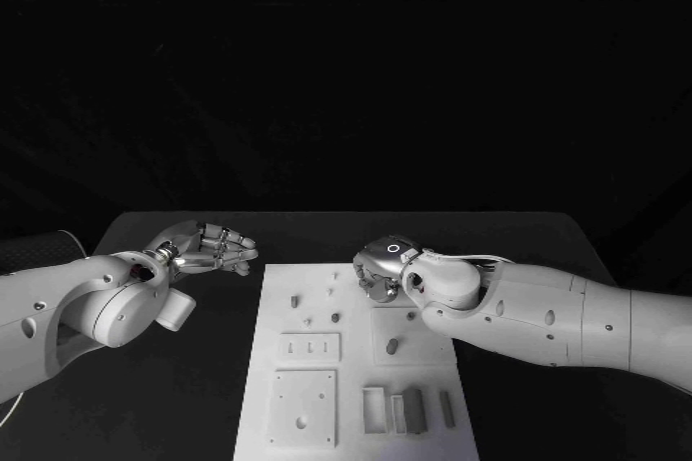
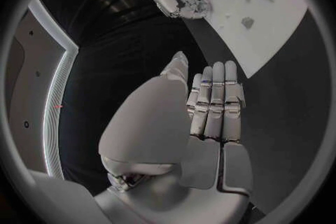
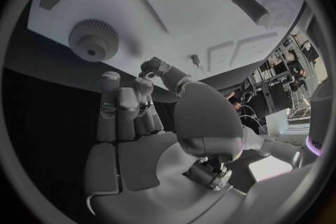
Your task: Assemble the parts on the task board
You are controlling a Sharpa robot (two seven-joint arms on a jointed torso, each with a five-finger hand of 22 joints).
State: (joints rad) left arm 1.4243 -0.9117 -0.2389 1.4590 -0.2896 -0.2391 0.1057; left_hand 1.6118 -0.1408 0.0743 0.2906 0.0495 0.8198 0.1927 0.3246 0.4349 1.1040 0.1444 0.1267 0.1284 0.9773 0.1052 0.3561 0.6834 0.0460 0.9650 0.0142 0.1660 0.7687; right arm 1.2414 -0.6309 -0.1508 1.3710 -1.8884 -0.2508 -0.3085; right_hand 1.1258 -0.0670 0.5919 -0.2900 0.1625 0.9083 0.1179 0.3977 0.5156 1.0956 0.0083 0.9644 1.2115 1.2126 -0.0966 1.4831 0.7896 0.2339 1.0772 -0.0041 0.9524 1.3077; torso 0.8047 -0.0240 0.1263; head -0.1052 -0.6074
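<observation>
the right hand [image 1: 385, 268] is hovering over the far edge of the task board [image 1: 433, 426], its fingers [image 3: 117, 106] curled in toward the thumb, holding a small part. beside its fingertips a round toothed part [image 3: 93, 39] is sitting on the board. the left hand [image 1: 206, 249] is hanging over the bare black tabletop [image 1: 202, 381] just left of the board's far corner, fingers [image 2: 217, 98] pressed side by side, empty. more parts are lying at the board's near end [image 1: 414, 409].

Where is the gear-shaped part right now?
In the right wrist view the gear sits on the task board near its edge, just beyond the right hand, whose fingers curl near it without touching.
</observation>
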